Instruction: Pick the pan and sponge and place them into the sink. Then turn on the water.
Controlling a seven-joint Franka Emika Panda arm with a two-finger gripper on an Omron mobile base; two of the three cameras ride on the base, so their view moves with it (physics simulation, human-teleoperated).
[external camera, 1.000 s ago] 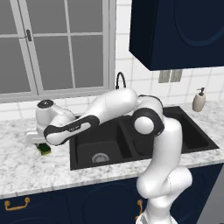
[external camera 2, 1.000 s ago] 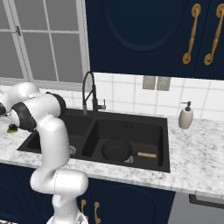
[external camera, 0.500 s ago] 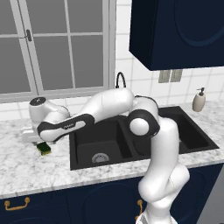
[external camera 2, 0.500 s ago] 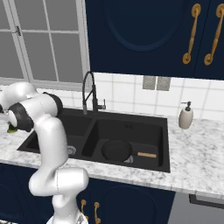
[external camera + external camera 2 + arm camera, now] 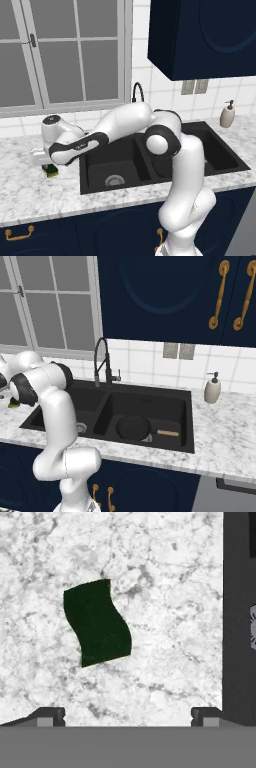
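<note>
Sponge [image 5: 97,623]: dark green, wavy-edged from above, lying flat on the marble counter [image 5: 165,587] to the left of the sink [image 5: 150,401]. In the left base view it sits on the countertop just under my hand, yellow-green layer showing at its side. Apart from the sink rim, not touching it.

My gripper [image 5: 128,714]: jaws spread as wide as they go, nothing held. Both dark tips stand at the bottom of the hand view, one on each side, the sponge above them and nearer the left tip. I hang over the sponge; whether the tips touch the counter I cannot tell.

Pan [image 5: 133,427]: black, round, lying flat in the right basin, brown handle pointing right along the basin floor.

Sink: matte black, two basins with a centre divider. Left basin holds a silver drain [image 5: 114,180]. In the hand view the sink's dark edge runs down the right side.

Faucet [image 5: 102,361]: black arched spring neck, behind the divider. No stream visible.

Surroundings: white and grey marble counter, white tiled wall, window [image 5: 60,50] behind the left counter, navy cabinets [image 5: 165,296] above with gold handles, navy cabinets below. Soap dispenser [image 5: 212,389], white, stands on the counter right of the sink, near the wall.
</note>
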